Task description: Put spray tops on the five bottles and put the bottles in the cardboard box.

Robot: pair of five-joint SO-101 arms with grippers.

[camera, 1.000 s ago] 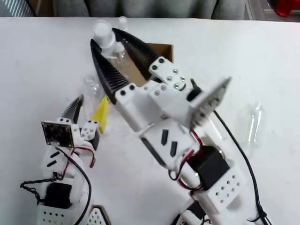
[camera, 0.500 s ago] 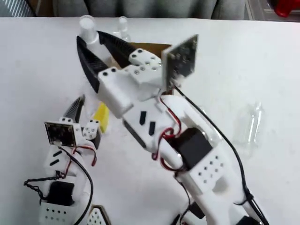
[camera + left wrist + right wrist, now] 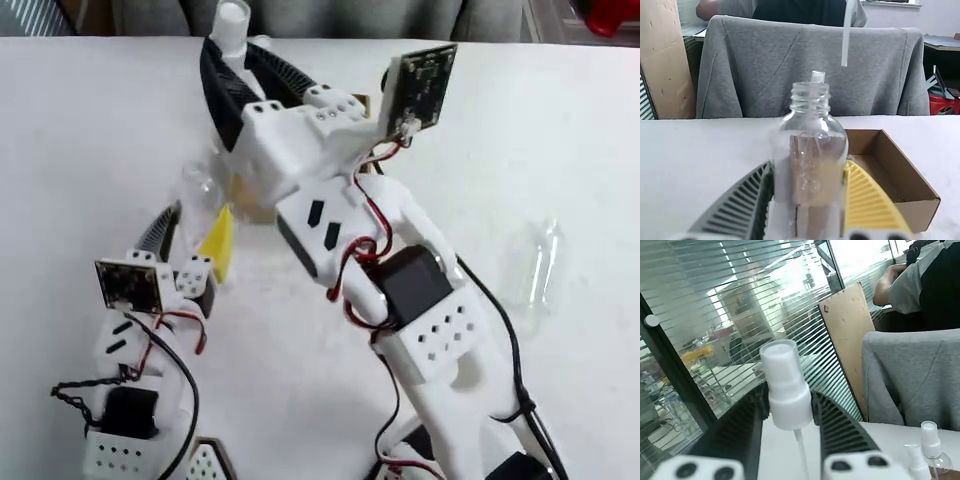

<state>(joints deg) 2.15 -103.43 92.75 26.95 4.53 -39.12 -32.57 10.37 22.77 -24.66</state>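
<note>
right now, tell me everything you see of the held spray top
The spray top is white plastic: a round head on a wider collar, with a thin tube hanging below. It is upright, pinched at the collar between the black ribbed fingers of the right gripper, in the air. In the left wrist view its tube hangs higher than the open neck of the bottle, not inside it.

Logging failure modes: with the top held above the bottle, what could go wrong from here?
1. The top has its tube not lined up over the bottle neck, so it may miss the opening.
2. The left gripper grips the bottle's lower body; a push from above could tilt it.
</note>
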